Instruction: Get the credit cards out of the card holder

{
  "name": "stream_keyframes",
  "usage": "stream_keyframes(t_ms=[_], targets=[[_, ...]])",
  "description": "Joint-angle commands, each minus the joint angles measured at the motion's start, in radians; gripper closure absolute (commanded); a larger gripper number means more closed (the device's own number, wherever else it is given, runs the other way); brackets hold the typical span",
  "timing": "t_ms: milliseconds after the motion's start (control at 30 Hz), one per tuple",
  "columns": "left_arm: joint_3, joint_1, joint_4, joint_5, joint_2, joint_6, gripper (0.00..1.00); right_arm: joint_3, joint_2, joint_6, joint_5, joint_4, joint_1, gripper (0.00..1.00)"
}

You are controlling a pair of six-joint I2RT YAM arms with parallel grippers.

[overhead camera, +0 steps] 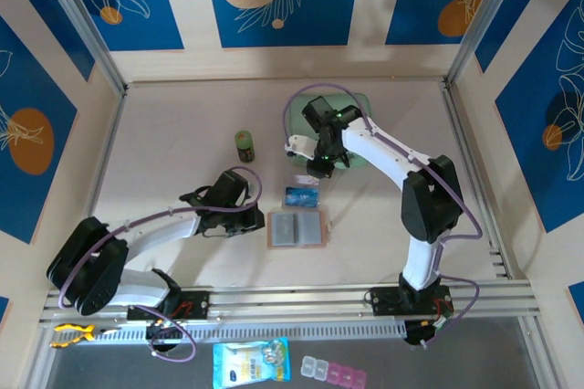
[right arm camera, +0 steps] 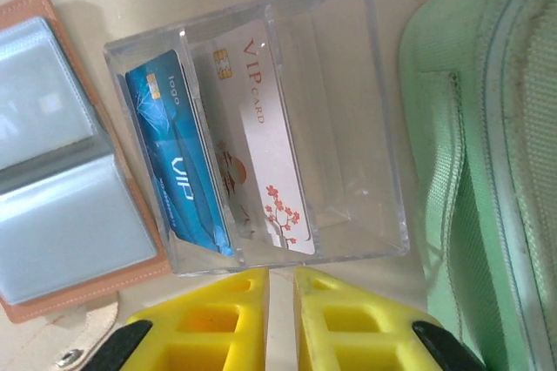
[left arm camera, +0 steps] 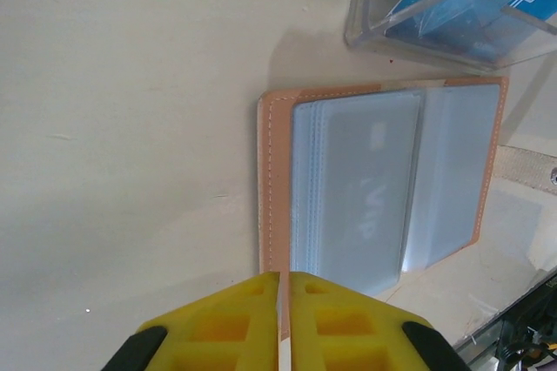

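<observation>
Where the card holder (overhead camera: 270, 229) lies open and flat on the table (overhead camera: 173, 133), between the two arms, its stitched tan rim faces bare tabletop on the left side.

Left gripper (left arm camera: 280, 288): yellow fingers closed to a hairline slit, tips over the holder corner nearest them. Cannot tell whether they touch the leather.

One credit card (left arm camera: 357, 188) sits in a frosted pocket, "VIP" print showing through. The neighbouring pocket flap overlaps one edge of it.

Clear box (right arm camera: 348, 127) stands just beyond the holder's far edge. They are close, but I cannot tell if they touch. Inside, leaning on edge: blue card (right arm camera: 174, 162) in the compartment nearest the holder, white card (right arm camera: 261, 136) in the next one over.

Right gripper (right arm camera: 280, 277): fingers parted by a narrow gap, nothing between them, tips just at the box's wall.

Green case (right arm camera: 487, 171) lies close beside the box on its other side.

Small jar (overhead camera: 245, 144) stands well apart, left of the box, with wide bare surface to its left.
</observation>
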Motion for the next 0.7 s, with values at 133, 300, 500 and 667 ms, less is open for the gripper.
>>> stream_keyframes(t_ms=[133,300,500,667], targets=[[0.028,-0.011,0.036,0.039,0.052,-0.010,0.91,-0.130,-0.147,0.355,-0.100,0.155,0.008,0.85],[0.044,-0.032,0.062,0.050,0.089,-0.014,0.92,-0.252,-0.227,0.644,-0.145,0.254,0.025,0.87],[0.055,-0.052,0.079,0.054,0.122,-0.016,0.93,-0.425,-0.319,0.940,-0.218,0.386,0.058,0.91],[0.055,-0.063,0.076,0.051,0.143,-0.009,0.94,-0.538,-0.382,1.148,-0.255,0.475,0.087,0.91]])
